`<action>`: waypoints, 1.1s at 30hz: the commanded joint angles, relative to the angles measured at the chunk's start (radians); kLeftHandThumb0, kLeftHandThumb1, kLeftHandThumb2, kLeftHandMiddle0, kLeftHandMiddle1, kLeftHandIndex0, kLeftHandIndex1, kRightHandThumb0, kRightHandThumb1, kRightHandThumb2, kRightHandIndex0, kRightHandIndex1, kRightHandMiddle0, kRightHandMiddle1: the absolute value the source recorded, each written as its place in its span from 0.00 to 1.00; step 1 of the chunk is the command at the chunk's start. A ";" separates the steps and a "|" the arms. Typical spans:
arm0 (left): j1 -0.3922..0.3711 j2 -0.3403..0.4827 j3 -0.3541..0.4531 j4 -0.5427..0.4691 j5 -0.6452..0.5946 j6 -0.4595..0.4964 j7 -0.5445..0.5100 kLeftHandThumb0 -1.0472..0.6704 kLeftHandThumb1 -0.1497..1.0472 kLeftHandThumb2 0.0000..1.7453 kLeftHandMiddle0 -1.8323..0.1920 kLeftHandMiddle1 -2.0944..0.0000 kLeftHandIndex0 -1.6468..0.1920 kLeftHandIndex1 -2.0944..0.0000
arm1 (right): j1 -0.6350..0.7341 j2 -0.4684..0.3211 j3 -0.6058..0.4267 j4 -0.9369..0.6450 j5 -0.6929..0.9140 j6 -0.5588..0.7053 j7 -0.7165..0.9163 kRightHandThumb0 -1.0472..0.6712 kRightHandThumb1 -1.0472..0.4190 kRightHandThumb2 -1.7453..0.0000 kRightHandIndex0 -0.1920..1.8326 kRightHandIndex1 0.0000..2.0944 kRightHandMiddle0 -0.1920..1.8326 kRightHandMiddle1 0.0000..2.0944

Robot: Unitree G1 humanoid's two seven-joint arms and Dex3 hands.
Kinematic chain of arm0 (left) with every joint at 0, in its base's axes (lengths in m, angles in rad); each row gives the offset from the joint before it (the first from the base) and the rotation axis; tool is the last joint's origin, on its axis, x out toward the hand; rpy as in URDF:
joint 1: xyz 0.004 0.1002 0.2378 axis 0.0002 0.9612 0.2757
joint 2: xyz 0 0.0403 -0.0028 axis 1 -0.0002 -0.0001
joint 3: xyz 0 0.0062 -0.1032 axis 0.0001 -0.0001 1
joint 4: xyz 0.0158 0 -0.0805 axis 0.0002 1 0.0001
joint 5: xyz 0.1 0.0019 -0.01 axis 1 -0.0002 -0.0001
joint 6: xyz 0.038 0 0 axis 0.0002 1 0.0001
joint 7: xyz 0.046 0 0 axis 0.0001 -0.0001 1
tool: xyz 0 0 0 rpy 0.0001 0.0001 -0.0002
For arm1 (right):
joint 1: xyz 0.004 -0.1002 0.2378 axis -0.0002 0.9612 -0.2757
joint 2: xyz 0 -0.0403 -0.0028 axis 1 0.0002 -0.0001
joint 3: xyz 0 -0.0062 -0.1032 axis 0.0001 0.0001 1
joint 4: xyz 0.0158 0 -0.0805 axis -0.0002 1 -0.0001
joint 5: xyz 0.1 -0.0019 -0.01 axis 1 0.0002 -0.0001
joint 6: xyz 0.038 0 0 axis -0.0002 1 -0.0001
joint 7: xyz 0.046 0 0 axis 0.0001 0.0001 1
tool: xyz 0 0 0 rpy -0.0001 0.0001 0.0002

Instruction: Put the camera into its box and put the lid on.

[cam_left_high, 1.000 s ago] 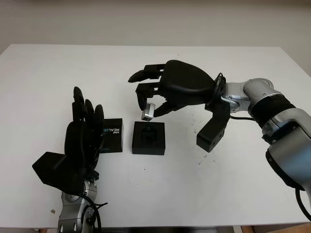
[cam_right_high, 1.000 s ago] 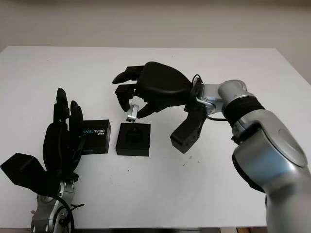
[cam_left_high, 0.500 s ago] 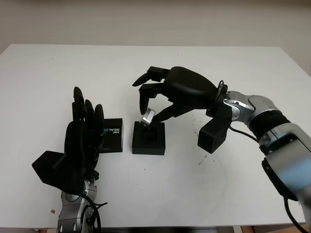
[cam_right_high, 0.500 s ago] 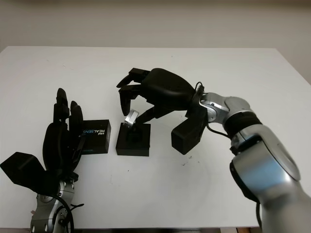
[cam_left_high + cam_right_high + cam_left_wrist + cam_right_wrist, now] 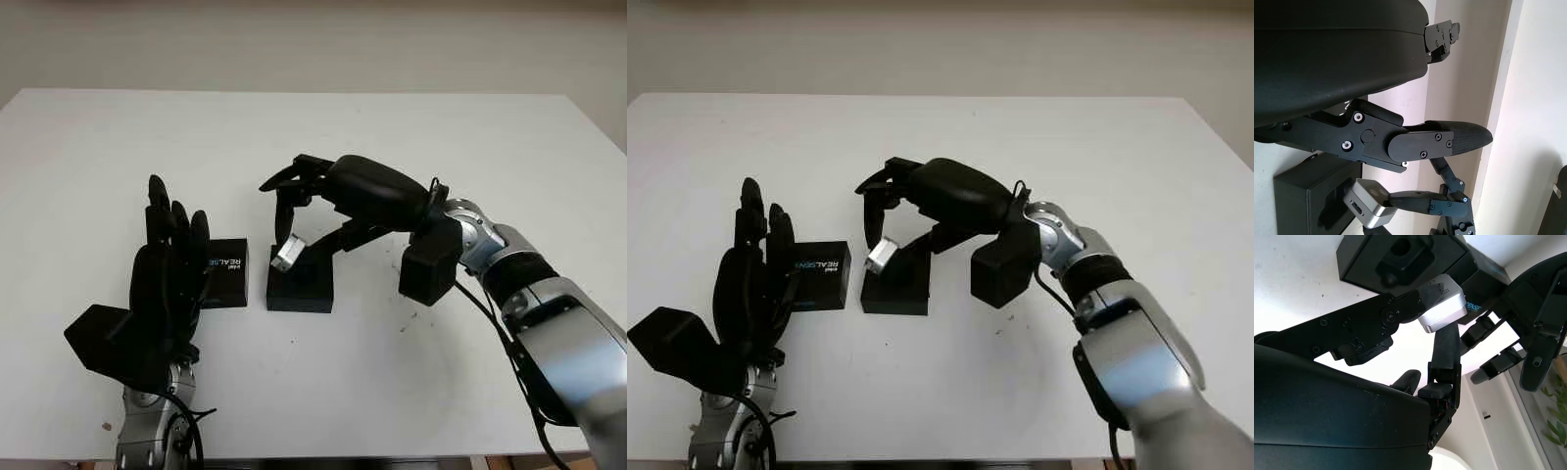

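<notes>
Currently the right hand [image 5: 323,206] pinches the silver camera [image 5: 287,255] at frame centre, just above the open box [image 5: 300,284]. Next: lower it into the recess. The left hand [image 5: 167,284], lower left, is open.

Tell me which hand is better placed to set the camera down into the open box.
The right hand: it already pinches the silver camera just over the open box. The left hand is open beside the lid, holding nothing.
</notes>
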 commanded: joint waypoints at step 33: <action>0.018 -0.003 -0.001 -0.017 0.000 0.003 -0.001 0.23 1.00 0.25 1.00 0.98 1.00 0.98 | -0.006 -0.001 -0.006 0.007 -0.138 -0.019 -0.113 0.43 0.06 0.97 0.12 0.41 0.33 0.70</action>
